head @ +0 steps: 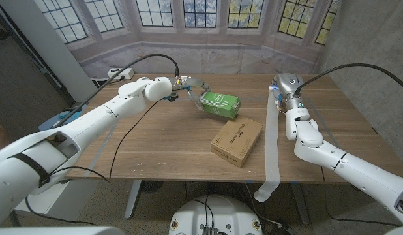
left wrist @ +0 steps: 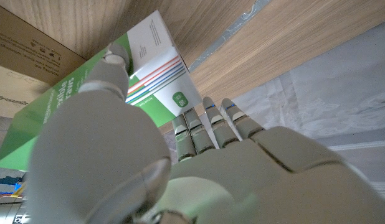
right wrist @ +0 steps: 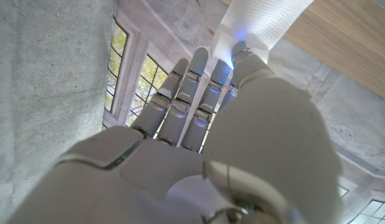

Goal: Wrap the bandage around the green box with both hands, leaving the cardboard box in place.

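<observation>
Left hand [head: 183,86] grips green box [head: 220,104] at one end, box tilted, raised above table [head: 162,147], far of centre. Left wrist view: fingers [left wrist: 208,121] and thumb clamp green box [left wrist: 86,93]. Cardboard box [head: 237,141] lies flat just beside it, nearer table's front edge. Right hand [head: 284,89] pinches bandage [head: 272,140] at far end; strip trails across table, over front edge. Right wrist view: fingertips [right wrist: 242,53] on bandage [right wrist: 258,18].

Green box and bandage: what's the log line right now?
left hand holds green box | right hand holds bandage | cardboard box on table
</observation>
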Controlling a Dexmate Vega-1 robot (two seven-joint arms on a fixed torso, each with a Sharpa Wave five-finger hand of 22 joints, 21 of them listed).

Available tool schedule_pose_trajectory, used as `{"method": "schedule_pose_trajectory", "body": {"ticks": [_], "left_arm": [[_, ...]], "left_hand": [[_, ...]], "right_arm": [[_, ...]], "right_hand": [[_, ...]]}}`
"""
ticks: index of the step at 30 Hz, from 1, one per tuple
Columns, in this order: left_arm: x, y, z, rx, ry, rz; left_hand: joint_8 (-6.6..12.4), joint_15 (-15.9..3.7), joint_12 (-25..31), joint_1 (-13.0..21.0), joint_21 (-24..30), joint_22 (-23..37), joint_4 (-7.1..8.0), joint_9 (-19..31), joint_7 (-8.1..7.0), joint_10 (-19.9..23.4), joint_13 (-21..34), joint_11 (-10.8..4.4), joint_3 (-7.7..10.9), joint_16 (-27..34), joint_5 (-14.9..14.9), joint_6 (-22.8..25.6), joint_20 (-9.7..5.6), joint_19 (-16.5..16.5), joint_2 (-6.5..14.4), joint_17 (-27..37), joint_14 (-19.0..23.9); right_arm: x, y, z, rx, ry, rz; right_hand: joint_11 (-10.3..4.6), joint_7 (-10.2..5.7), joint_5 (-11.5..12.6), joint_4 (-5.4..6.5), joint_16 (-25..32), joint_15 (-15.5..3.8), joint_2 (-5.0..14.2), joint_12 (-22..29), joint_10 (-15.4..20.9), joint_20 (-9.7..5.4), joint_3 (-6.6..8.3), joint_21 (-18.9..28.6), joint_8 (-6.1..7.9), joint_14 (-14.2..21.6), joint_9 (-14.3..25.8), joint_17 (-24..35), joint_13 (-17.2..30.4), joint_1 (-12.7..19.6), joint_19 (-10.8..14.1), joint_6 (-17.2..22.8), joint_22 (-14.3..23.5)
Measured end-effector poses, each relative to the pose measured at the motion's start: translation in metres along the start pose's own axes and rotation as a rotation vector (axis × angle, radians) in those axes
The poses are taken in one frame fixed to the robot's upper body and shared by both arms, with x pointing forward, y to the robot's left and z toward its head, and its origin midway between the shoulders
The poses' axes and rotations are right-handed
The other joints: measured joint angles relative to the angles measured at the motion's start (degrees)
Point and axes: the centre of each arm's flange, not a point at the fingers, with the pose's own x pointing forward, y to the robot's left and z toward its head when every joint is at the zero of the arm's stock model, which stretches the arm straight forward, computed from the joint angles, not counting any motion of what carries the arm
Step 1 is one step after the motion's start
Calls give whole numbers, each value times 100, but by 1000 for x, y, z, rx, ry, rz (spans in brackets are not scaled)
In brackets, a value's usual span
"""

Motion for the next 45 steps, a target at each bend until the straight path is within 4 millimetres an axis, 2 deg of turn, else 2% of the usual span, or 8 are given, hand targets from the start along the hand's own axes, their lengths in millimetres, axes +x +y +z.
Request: {"method": "schedule_pose_trajectory", "body": {"ticks": [9,11,22,45], "left_arm": [[2,1,2,-2,-4,2],[2,1,2,-4,-2,4],[3,4,1,-13,7,11],[23,21,14,-21,-15,26]], "left_hand": [[1,0,-5,0,0,0,0,-2,0,0,0,0,0,0,0,0,0,0,0,0,0],[1,0,-14,0,0,0,0,-15,0,0,-1,0,0,0,0,0,0,0,0,0,0],[1,0,-26,0,0,0,0,-27,0,0,0,-1,0,0,0,0,0,1,0,0,0],[1,23,-63,0,0,0,0,-25,0,0,34,-1,0,0,0,0,31,-30,0,0,-23]], "right_arm": [[1,-5,9,11,-32,-31],[9,-8,15,25,-35,-47],[23,-17,29,39,-75,-94],[37,-32,42,49,-98,-153]], "right_hand": [[8,0,-1,0,-33,-14,-5,-21,8,0,0,0,0,35,-1,27,-3,5,0,-1,0],[8,0,-1,0,-55,-14,-3,-22,8,0,0,0,-32,35,-1,27,-4,2,0,-1,0],[7,0,-6,23,-77,5,1,-43,9,11,-23,0,-32,56,2,41,-15,-4,11,-2,0],[17,0,4,23,-98,-23,0,-22,40,11,-24,0,-33,85,2,80,38,-3,11,-3,0]]}}
